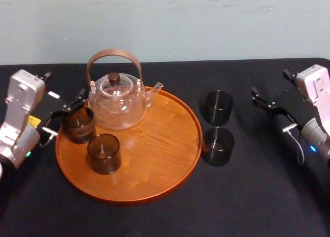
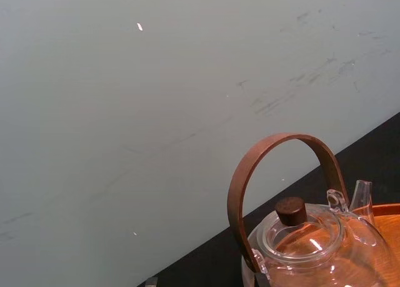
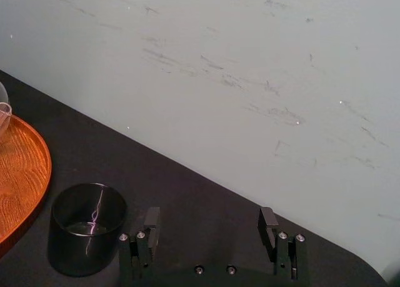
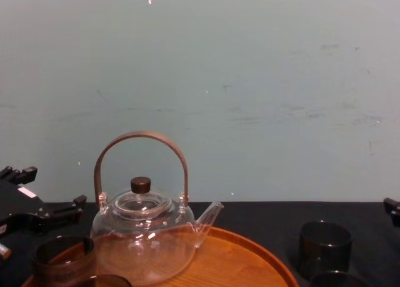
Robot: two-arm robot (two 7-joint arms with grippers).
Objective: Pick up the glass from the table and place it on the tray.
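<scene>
Head view | left gripper jaws spread, empty, beside glass on tray | right gripper jaws wide, empty, surface right | hazard: left jaws knocking glass or teapot

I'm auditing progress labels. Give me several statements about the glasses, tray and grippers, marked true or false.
1. Two dark smoked glasses, the far table glass and near table glass, stand on the black table right of the round orange-brown wooden tray. True.
2. The clear glass brown-handled teapot stands off the tray. False: it is on the tray.
3. The right gripper has its fingers open and empty. True.
4. The tray holds no glasses. False: the left glass beside the left gripper and the front glass are on it.
</scene>
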